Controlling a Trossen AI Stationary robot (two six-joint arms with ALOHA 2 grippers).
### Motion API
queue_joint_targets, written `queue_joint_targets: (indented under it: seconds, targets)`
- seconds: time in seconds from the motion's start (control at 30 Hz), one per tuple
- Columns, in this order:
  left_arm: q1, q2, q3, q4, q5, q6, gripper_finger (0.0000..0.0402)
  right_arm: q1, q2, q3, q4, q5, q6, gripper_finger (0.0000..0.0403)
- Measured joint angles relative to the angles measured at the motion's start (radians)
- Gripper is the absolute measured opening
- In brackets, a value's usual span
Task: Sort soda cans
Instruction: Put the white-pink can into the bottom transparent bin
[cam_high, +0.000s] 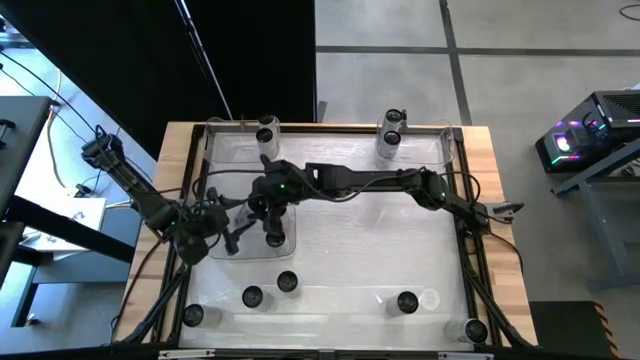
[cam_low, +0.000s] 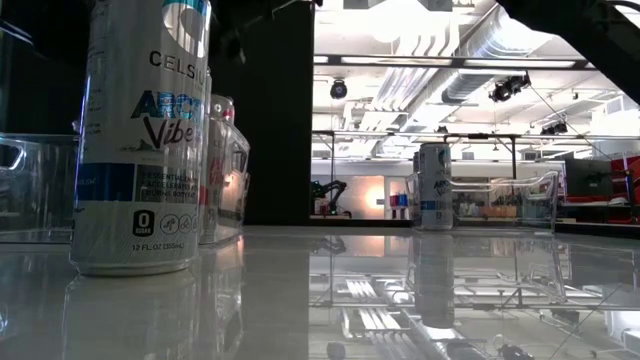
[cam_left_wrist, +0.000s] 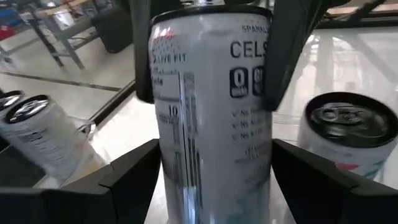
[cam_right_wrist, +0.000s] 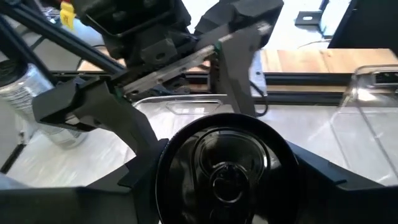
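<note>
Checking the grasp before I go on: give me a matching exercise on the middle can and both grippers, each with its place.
Things:
1 middle can
2 left gripper
3 right gripper

Places:
a comes down over the can's top
b upright between both grippers
c flanks the can from the side

Pairs: 1-b, 2-c, 3-a

The tall silvery soda can (cam_low: 143, 140) nearest the low camera reads "CELSIUS", "Vibe", "0 SUGAR" and "12 FL OZ", while the white can (cam_left_wrist: 214, 118) before the left wrist camera shows "CELS", "LIVE FIT" and "SPARKL".
</note>
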Motion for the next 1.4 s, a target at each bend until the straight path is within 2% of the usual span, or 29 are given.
queue_joint_targets:
  seconds: [0.2, 0.43, 0.67, 0.73, 0.83, 0.93, 1.13, 1.3, 1.4]
  targets:
    - [0.053, 0.000, 0.000, 0.053, 0.038, 0.071, 0.0283, -0.001, -0.001, 0.000, -0.005, -0.014, -0.006, 0.0238]
    - [0.082, 0.000, 0.000, 0.093, 0.074, 0.100, 0.0234, -0.002, -0.003, 0.001, -0.029, -0.009, -0.008, 0.0238]
    - [0.082, 0.000, -0.001, 0.116, 0.074, 0.126, 0.0234, -0.001, -0.005, 0.002, -0.036, -0.008, -0.011, 0.0238]
    - [0.081, 0.000, -0.001, 0.117, 0.075, 0.124, 0.0234, -0.001, -0.005, 0.002, -0.033, -0.008, -0.013, 0.0261]
    - [0.066, 0.001, 0.000, 0.122, 0.074, 0.101, 0.0234, 0.000, -0.005, 0.002, -0.012, 0.020, -0.023, 0.0319]
    - [0.037, 0.001, 0.000, 0.049, 0.015, 0.028, 0.0234, 0.001, -0.009, 0.002, -0.010, 0.031, -0.016, 0.0349]
    - [-0.056, 0.017, -0.001, -0.070, -0.110, -0.155, 0.0234, 0.013, -0.071, 0.003, -0.004, 0.039, -0.027, 0.0358]
    - [-0.137, 0.044, -0.101, 0.011, -0.246, -0.274, 0.0234, 0.042, -0.116, 0.003, -0.059, 0.047, -0.051, 0.0358]
    - [-0.174, 0.063, -0.185, 0.121, -0.326, -0.324, 0.0234, 0.069, -0.138, 0.002, -0.087, 0.076, -0.077, 0.0357]
